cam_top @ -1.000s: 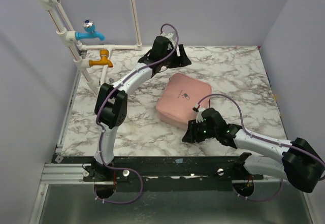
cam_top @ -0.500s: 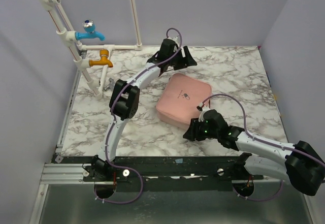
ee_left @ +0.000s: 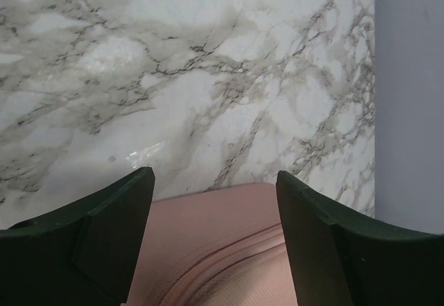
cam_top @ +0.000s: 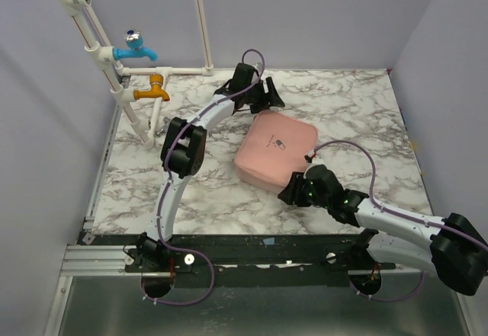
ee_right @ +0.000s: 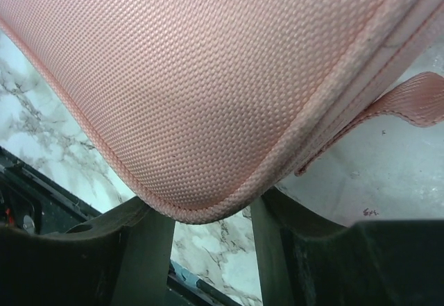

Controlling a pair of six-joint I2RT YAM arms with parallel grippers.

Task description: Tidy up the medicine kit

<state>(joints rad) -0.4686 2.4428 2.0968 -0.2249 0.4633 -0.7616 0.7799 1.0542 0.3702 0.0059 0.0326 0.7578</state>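
Observation:
The medicine kit point(cam_top: 276, 150) is a pale pink zip case, closed and lying flat mid-table with its pill logo up. My left gripper point(cam_top: 264, 98) is open at the case's far edge. In the left wrist view the case's edge and zip seam point(ee_left: 215, 250) lie between the spread left gripper point(ee_left: 215, 205) fingers. My right gripper point(cam_top: 290, 192) is open at the case's near right corner. In the right wrist view that woven corner point(ee_right: 208, 112) hangs just over the gap of the right gripper point(ee_right: 208, 240), and a pink pull strap point(ee_right: 409, 98) sticks out. No bottles or blister packets show.
The marble table point(cam_top: 351, 107) has walls at the back and sides. A white pipe frame point(cam_top: 202, 24) with a blue tap point(cam_top: 136, 46) and an orange tap point(cam_top: 152, 90) stands at the back left. A black rail point(cam_top: 252, 252) runs along the near edge.
My left gripper has come from the back of the table down to the case's far edge. My right gripper has shifted slightly right, up to the case's near corner.

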